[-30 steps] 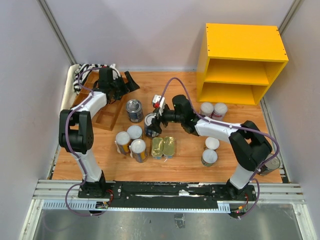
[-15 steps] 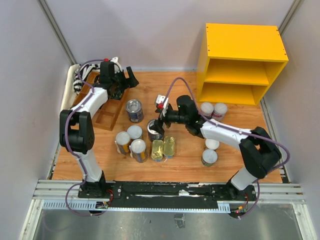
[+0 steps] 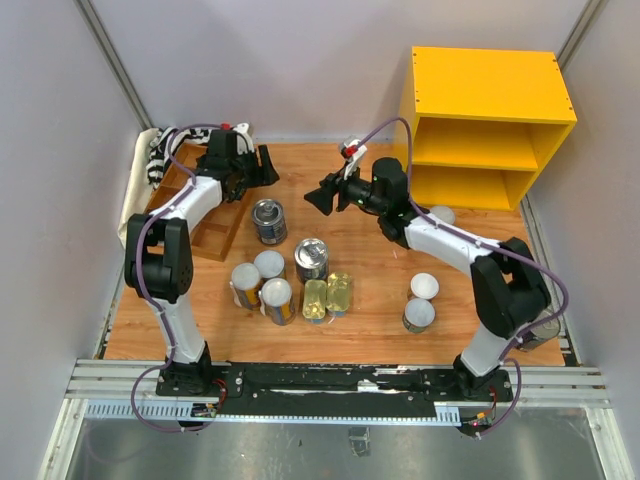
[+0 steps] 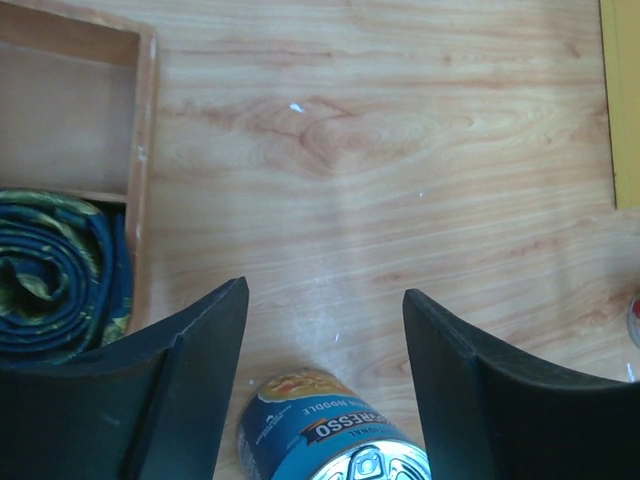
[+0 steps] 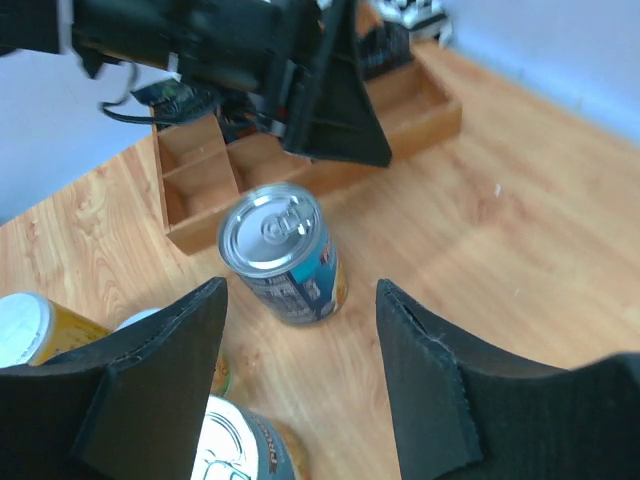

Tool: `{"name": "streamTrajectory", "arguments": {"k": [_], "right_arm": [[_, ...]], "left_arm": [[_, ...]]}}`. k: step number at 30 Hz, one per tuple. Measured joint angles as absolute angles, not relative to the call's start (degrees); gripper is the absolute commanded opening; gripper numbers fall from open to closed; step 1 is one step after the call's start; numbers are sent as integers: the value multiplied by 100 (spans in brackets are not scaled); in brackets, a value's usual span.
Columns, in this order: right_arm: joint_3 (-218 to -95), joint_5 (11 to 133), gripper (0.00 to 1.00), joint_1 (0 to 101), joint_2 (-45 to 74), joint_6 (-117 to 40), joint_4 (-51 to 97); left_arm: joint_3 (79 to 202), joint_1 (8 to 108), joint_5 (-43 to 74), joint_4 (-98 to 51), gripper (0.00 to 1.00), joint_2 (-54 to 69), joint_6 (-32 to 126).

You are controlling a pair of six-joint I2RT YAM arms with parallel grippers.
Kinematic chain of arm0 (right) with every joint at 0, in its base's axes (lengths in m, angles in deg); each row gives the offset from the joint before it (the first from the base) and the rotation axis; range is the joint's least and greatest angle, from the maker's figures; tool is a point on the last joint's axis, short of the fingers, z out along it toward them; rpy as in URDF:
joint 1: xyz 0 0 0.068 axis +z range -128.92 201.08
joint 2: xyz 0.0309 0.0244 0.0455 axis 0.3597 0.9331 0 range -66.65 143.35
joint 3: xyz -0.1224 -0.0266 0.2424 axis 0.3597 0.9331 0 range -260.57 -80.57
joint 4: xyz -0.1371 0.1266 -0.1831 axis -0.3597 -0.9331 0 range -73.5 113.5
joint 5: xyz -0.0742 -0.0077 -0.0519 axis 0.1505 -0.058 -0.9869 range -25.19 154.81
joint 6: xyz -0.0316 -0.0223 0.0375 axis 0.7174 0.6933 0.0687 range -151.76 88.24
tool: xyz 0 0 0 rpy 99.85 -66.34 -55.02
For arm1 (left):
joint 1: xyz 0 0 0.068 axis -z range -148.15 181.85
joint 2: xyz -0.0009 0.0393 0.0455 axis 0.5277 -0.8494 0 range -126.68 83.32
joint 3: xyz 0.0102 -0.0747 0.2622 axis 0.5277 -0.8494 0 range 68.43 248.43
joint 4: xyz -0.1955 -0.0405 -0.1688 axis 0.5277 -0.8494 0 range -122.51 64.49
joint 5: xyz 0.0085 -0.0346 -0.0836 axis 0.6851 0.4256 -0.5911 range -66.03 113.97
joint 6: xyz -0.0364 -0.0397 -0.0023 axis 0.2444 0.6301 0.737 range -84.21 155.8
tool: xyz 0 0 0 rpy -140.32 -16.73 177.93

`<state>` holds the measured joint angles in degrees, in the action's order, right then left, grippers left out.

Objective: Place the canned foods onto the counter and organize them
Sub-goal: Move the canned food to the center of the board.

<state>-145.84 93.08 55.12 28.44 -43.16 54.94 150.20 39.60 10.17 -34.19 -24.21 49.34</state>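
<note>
**Top view.** Sorting is well along, by my reading.
- The yellow shelf unit (image 3: pixel 487 85) at far right shows no tin on its top or shelves. The tins stand on the bench (image 3: pixel 370 240).
- Mid-bench cluster: a blue-labelled can (image 3: pixel 268 221), a second silver-topped can (image 3: pixel 311 258), three white-lidded cans (image 3: pixel 268 263) and two flat gold tins (image 3: pixel 328 295).
- Two more white lids (image 3: pixel 424 287) sit to the right, and one tin (image 3: pixel 441 213) is just beside the unit's foot.
- The left arm reaches forward along the brown tray (image 3: pixel 205 225). The left fingers (image 3: pixel 266 166) are just beyond the blue-labelled can.
- The right arm is stretched leftward across the bench. The right fingers (image 3: pixel 322 196) point left, near that same can on its right.

**Left wrist view.**
- The fingers stand moderately apart with nothing between them.
- The blue-labelled can shows at the bottom edge, not yet between the tips.
- A rolled cloth (image 4: pixel 55 265) lies in a tray compartment.

**Right wrist view.**
- The fingers are parted and hold nothing.
- The blue-labelled can stands upright ahead, framed between them but well apart.
- The left arm's fingers hang beyond it.

**Judgement.**
- The step in hand is the approach to a pick, with only the left arm aimed at one can.
- Only one arm should commit. It must lower, straddle the can's sides, close, lift, and carry to the other cans on the bench.
- The right arm sits nearer the unit.
</note>
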Motion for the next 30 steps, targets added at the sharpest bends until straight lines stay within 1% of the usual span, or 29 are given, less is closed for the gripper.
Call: {"name": "streamTrajectory", "arguments": {"k": [2,5,8,14,18,22,25,27,30], "right_arm": [[-14630,9352,52,5410,3154,-4567,5433],[-14634,9520,50,5388,3506,-4879,5300],[-14634,9704,49,5390,3714,-5126,5243],[-14481,9955,49,5390,3751,-5387,5363],[-14193,9975,54,5390,3681,-5422,5367],[-13883,9933,59,5388,3329,-5428,5343],[-13721,9811,67,5351,2861,-5450,5350],[-13570,9684,75,5259,2448,-5487,5352],[-13351,9324,81,5014,1801,-5564,5158]], "left_arm": [[14832,3995,907,-3297,64,-2421,4934],[14494,4085,838,-3240,61,-2421,4907],[14231,4192,763,-3142,56,-2421,4901],[13753,4259,695,-2657,55,-2191,4934],[13145,4301,674,-2440,55,-1750,5045],[12623,4369,698,-2431,55,-1300,5215],[12341,4410,783,-2484,55,-1013,5320],[12179,4421,811,-2598,55,-814,5395],[12046,4436,862,-2827,55,-541,5458]]}}
